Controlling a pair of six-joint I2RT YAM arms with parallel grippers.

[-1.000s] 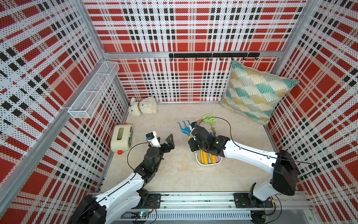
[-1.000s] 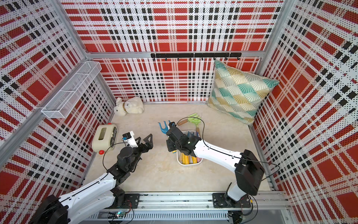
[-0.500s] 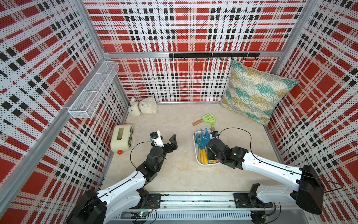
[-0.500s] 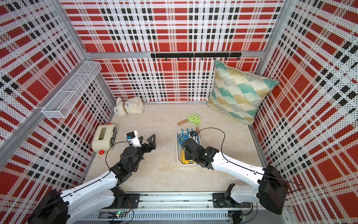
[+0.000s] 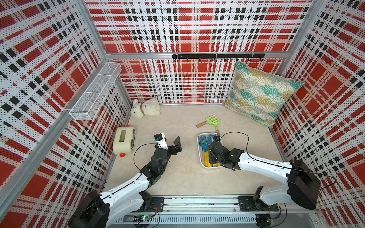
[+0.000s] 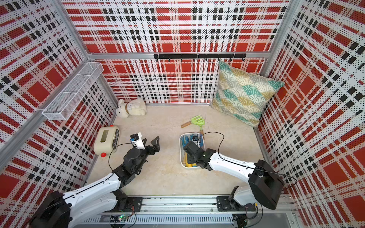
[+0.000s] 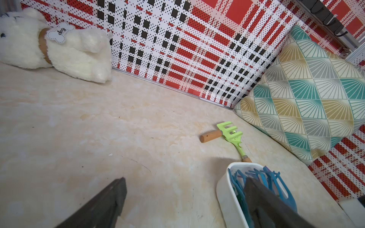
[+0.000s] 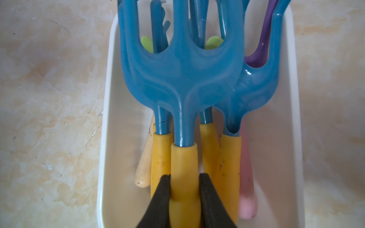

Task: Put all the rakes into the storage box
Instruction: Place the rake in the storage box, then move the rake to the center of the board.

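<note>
You have open tabletop point(image 5: 183, 177) across the near middle, between left arm point(image 5: 128, 187) and right arm point(image 5: 260, 165). Storage box point(image 5: 199, 156) is packed, blue rake point(image 8: 181, 79) on top, right arm over it. Green rakes point(image 5: 212, 121) lie just past its far end. Pillow point(image 5: 262, 94) blocks far right; plush dog point(image 5: 147, 107) and cream toy point(image 5: 123, 144) line the left wall.

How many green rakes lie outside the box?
2. The first rake and the second rake lie beyond the box, heads overlapping; the second's handle nears its rim. None seems hidden.
</note>
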